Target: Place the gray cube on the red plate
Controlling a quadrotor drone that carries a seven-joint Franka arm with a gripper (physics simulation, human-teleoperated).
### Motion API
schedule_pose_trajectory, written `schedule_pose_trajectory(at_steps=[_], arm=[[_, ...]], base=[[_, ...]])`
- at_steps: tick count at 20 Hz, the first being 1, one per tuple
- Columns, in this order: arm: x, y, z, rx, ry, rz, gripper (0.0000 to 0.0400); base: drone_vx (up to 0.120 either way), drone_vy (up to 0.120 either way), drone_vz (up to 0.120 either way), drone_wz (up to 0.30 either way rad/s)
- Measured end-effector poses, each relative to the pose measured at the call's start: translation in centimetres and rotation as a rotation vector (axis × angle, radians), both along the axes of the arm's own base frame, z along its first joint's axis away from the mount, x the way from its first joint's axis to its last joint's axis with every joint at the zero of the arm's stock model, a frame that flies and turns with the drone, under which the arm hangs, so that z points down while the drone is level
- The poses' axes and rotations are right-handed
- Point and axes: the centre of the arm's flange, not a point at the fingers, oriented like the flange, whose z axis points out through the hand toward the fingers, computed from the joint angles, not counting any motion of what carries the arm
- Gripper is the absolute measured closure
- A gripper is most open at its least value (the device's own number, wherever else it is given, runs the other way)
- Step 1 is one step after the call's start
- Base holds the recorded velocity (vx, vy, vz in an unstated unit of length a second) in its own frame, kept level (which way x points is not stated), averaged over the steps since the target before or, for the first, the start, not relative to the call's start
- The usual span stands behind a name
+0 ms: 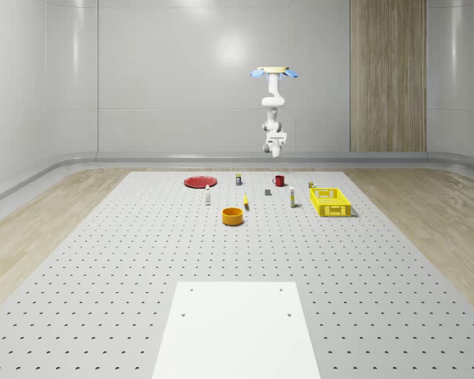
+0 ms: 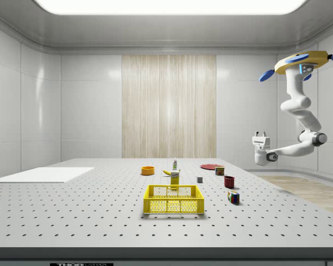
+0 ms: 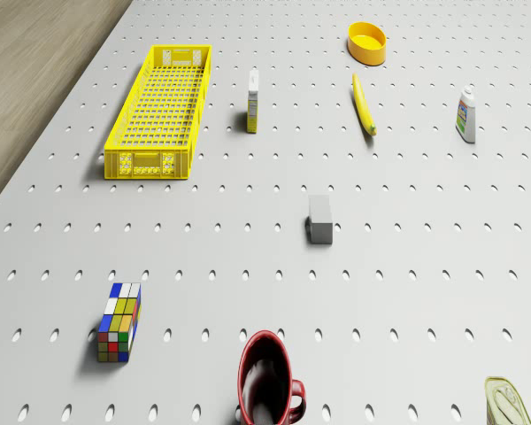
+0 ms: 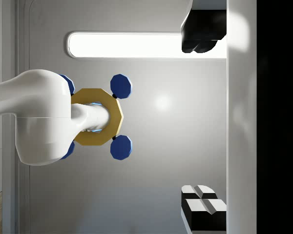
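Note:
The gray cube (image 1: pixel 268 191) (image 2: pixel 200 179) (image 3: pixel 320 219) lies on the perforated table, between the red mug and the banana. The red plate (image 1: pixel 200 181) (image 2: pixel 210 166) rests flat near the table's far edge, toward the whole-scene view's left, with nothing on it. The drone (image 1: pixel 274 73) (image 2: pixel 302 62) hovers high over the table's far edge, beyond the mug. Its white arm hangs down and curls back, so my gripper (image 1: pixel 276 141) (image 2: pixel 260 135) (image 4: pixel 205 122) points upward, well above the cube. In the wrist view the two fingers (image 4: pixel 202 209) stand far apart, open and holding nothing, with the drone's body (image 4: pixel 95 117) behind them.
Around the cube stand a red mug (image 3: pixel 267 381), a Rubik's cube (image 3: pixel 119 321), a yellow basket (image 3: pixel 161 111), a small box (image 3: pixel 253 100), a banana (image 3: pixel 363 104), an orange bowl (image 3: pixel 367 42), a bottle (image 3: pixel 465 115) and a can (image 3: pixel 509 403). A white sheet (image 1: pixel 237 328) covers the near end.

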Motion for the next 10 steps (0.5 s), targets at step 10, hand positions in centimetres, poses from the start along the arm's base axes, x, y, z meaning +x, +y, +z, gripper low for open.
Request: schedule_pose_trajectory(at_steps=[10], arm=[[0.00,0.00,0.74,0.000,-0.008,0.000,0.0000]], base=[[0.120,-0.120,0.000,0.000]])
